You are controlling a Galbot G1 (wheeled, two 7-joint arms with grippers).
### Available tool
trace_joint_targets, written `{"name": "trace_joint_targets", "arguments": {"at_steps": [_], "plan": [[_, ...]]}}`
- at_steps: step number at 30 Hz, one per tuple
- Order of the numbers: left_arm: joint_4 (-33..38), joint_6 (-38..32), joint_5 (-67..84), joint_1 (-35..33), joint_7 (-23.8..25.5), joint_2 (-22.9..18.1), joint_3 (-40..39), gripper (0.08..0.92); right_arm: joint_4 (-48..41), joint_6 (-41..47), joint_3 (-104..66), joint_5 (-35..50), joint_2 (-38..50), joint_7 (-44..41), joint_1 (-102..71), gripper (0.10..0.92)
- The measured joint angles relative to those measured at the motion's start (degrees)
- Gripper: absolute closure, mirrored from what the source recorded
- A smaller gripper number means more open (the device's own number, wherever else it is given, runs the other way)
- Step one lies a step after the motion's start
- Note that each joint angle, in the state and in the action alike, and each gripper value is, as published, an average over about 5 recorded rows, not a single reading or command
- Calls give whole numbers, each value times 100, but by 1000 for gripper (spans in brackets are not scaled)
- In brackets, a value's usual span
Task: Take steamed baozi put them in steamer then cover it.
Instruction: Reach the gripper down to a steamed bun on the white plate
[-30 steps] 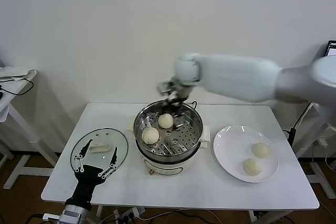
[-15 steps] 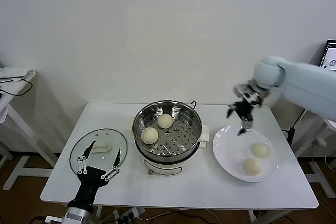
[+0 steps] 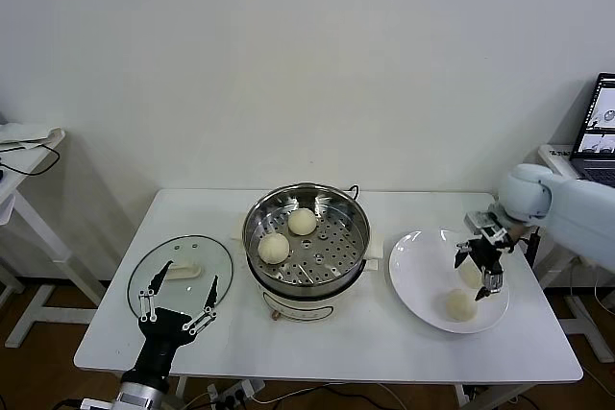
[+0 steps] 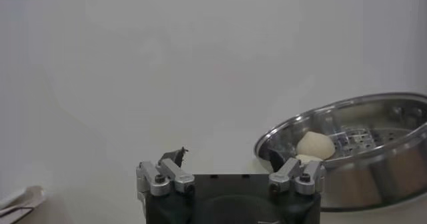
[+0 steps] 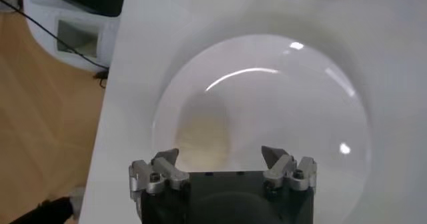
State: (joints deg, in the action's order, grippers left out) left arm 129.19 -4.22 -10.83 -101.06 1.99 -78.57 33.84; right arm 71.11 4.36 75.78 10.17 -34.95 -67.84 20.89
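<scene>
My right gripper [image 3: 486, 261] hangs open and empty over the plate [image 3: 413, 280]. I'd lower squarely astride the near bun, pinch gently, then carry it left to the steamer [image 3: 307, 237].

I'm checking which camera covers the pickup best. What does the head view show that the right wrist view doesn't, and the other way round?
Only the head view shows the steamer holding two steamed baozi, the cover lying on the table, the open left gripper beside it, and a second bun on the plate. Both views show the wooden floor beyond the table edge. Both show the white plate, a bun beneath the open right gripper, and that gripper's fingers.
</scene>
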Motion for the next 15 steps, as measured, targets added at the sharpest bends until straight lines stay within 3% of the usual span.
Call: {"name": "trace_joint_targets", "arguments": {"at_steps": [15], "plan": [[32, -17, 14, -29, 3, 0, 52, 177, -216, 62, -332, -281, -160, 290, -709, 204]]}}
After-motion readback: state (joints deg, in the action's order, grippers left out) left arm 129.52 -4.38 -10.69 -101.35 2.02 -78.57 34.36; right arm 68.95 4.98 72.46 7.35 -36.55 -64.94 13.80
